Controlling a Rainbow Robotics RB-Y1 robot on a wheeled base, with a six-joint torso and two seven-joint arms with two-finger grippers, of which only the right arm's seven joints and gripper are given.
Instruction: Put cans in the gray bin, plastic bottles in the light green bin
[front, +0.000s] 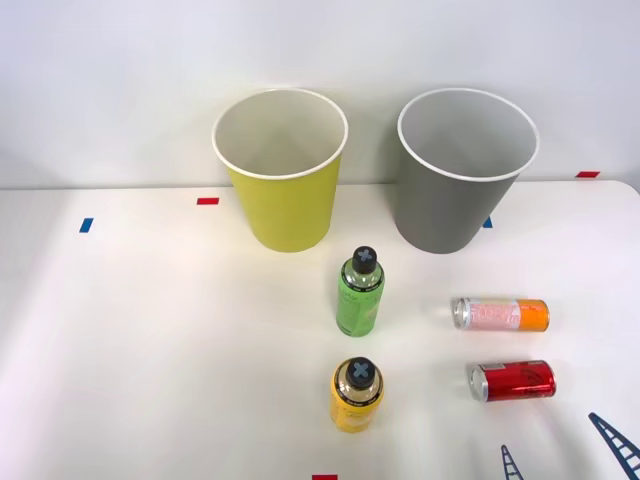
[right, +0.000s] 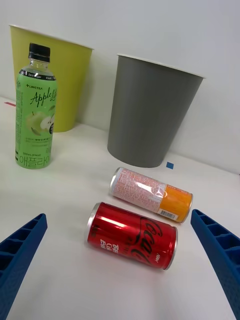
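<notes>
Nothing sorted yet: both cans (front: 512, 380) and both bottles (front: 360, 293) remain on the table. My gripper (right: 120, 260), fingers spread, frames the red can.

Two cameras, one tabletop

From above we look forward and down over the whole table (front: 150, 350) to the back wall; from the wrist we sit low and close, facing both bins. Both views share the red can (front: 513, 381) (right: 132, 235), pink can (front: 501, 315) (right: 151, 194) and green bottle (front: 360, 292) (right: 35, 110).
</notes>
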